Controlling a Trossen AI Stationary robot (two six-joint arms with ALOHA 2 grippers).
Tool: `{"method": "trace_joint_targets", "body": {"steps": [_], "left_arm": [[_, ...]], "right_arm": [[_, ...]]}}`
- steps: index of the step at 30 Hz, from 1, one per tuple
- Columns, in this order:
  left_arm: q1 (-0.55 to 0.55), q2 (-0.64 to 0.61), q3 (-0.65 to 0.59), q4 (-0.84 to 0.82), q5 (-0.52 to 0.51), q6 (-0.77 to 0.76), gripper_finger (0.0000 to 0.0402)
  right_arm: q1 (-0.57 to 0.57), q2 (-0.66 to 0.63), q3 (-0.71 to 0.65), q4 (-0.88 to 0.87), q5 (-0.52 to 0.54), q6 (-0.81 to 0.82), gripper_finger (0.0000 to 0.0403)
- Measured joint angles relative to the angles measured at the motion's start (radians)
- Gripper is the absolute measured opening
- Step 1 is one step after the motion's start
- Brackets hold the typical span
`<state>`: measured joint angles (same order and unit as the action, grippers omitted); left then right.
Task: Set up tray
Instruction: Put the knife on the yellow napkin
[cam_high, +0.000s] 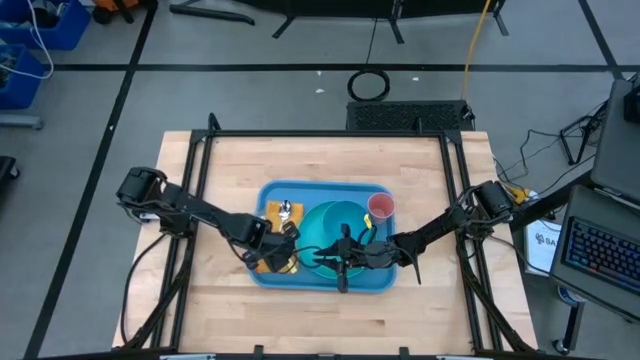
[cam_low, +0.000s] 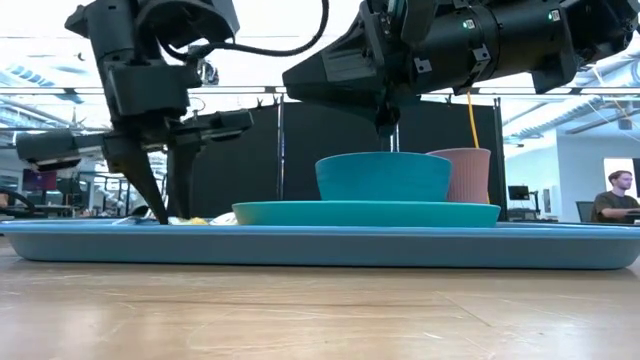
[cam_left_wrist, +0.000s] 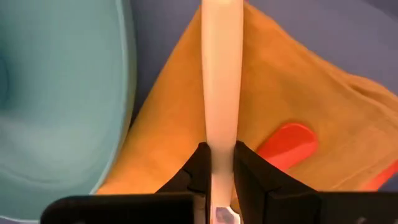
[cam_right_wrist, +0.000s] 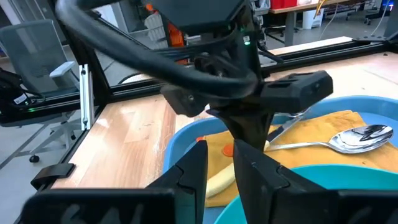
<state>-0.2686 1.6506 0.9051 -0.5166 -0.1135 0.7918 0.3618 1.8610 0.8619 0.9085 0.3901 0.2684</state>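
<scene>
Left tool (cam_left_wrist: 219, 163) is pinched on the pale cream, flat plastic handle (cam_left_wrist: 221, 74) of a utensil, held low over the folded yellow-orange cloth napkin (cam_left_wrist: 298, 93) at the left end of the large flat light-blue plastic tray (cam_high: 275, 277), which sits near the middle of the wooden surface (cam_high: 330, 160), toward its front edge. An orange plastic piece (cam_left_wrist: 287, 142) lies on the napkin just beside the handle, and a shiny metal spoon (cam_right_wrist: 348, 140) rests farther along the cloth. The grip looks narrow, so the handle could twist or slide out if the tool swings, and a release from here could land it askew on the orange piece or drag the napkin into folds. Just beside the napkin sits the round teal plate (cam_low: 366, 213) carrying a teal bowl (cam_low: 384, 176); a sideways nudge could knock it. Right tool (cam_right_wrist: 217, 165) hovers over that plate with its fingers only slightly parted on nothing, close enough to the left arm that the two could collide. A pink ribbed cup (cam_high: 381, 207) stands toward the tray's right rear corner.
</scene>
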Motion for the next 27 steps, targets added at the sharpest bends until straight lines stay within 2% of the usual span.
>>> {"method": "trace_joint_targets", "body": {"steps": [5, 21, 27], "left_arm": [[-0.018, -0.010, 0.000, -0.007, 0.014, 0.036, 0.0042], [-0.023, -0.009, 0.000, -0.003, 0.007, 0.358, 0.0042], [-0.023, -0.009, 0.000, -0.003, -0.048, 0.492, 0.0042]], "right_arm": [[0.000, 0.000, 0.000, 0.000, 0.000, 0.000, 0.0070], [0.000, 0.000, 0.000, 0.002, 0.000, 0.008, 0.0070], [0.000, 0.000, 0.000, 0.001, 0.000, 0.008, 0.0070]]}}
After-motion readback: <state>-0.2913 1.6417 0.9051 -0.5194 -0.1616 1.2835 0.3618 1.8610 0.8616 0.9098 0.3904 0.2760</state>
